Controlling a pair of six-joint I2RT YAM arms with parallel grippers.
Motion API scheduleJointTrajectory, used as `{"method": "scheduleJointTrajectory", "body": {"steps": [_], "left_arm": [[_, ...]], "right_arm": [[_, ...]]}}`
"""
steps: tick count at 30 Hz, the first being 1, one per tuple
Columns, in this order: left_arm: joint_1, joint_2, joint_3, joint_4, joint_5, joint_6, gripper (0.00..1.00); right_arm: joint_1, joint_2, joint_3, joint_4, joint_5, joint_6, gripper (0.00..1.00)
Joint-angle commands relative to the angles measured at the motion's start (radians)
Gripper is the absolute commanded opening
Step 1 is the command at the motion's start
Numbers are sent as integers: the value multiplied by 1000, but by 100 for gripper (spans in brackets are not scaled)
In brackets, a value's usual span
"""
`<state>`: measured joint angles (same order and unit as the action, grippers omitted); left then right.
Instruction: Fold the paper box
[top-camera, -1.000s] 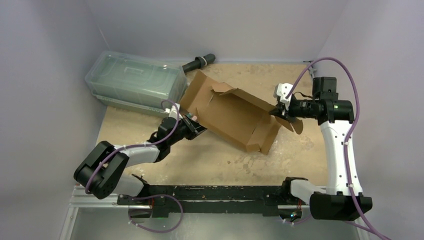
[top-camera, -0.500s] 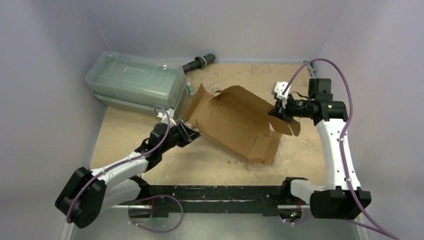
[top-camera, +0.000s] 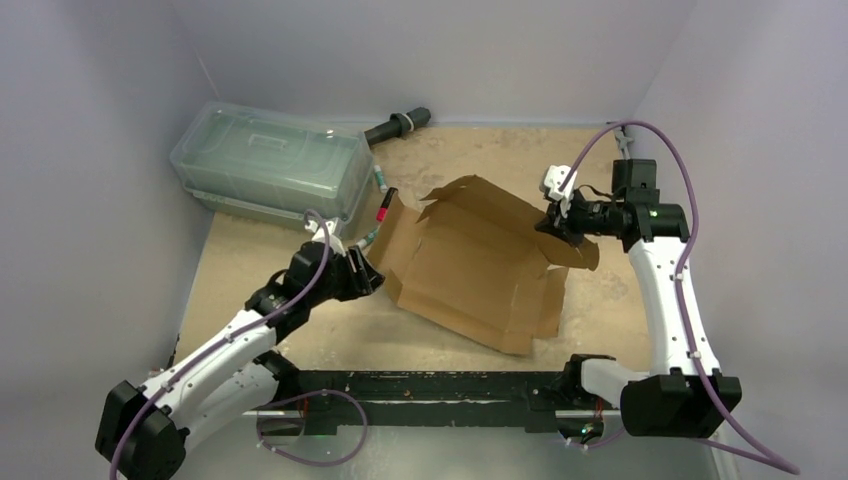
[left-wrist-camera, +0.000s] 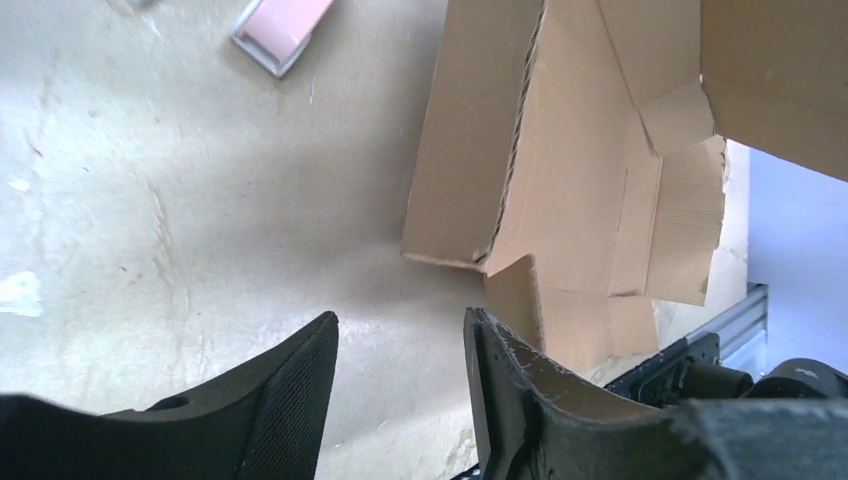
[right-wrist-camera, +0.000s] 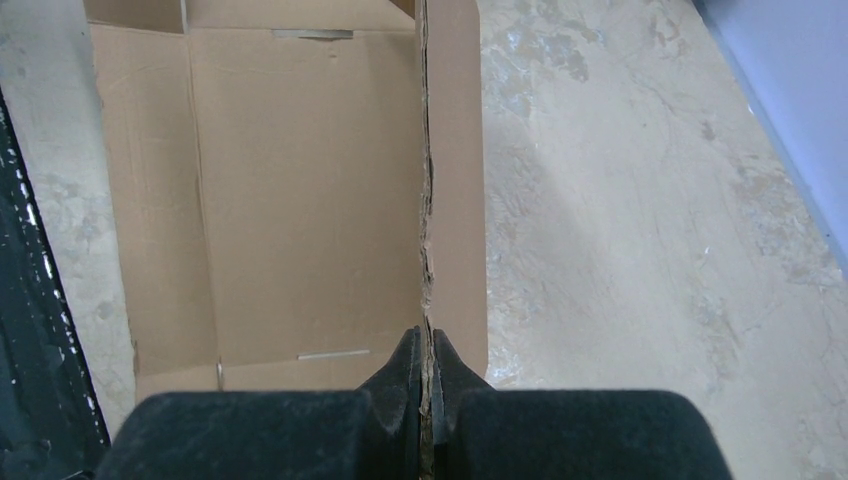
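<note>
The plain brown corrugated cardboard box lies half-formed in the middle of the bench. The right gripper pinches its raised right-hand flap. The left gripper hangs partly open and empty beside the left corner. Next, probably: catch that left wall and stand it up.

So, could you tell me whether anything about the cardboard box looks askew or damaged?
The paper box lies diagonally, half folded. The edge pinched by the right gripper looks frayed. The left gripper stands open beside it.

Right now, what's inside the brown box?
Only its bare cardboard floor shows inside the paper box; the right hand pinches one side wall. The table beneath it is covered.
</note>
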<state>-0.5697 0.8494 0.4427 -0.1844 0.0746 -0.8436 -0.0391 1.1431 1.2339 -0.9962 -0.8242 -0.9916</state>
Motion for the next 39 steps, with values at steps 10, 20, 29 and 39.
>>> {"method": "scheduleJointTrajectory", "body": {"steps": [10, 20, 29, 39], "left_arm": [[29, 150, 370, -181, -197, 385, 54], [53, 396, 492, -158, -215, 473, 41], [53, 388, 509, -108, -121, 491, 0], [2, 375, 468, 152, -149, 656, 0]], "right_arm": [[4, 39, 88, 15, -65, 9, 0], [4, 45, 96, 10, -75, 6, 0], [4, 59, 116, 56, 10, 78, 0], [4, 109, 238, 172, -2, 268, 0]]}}
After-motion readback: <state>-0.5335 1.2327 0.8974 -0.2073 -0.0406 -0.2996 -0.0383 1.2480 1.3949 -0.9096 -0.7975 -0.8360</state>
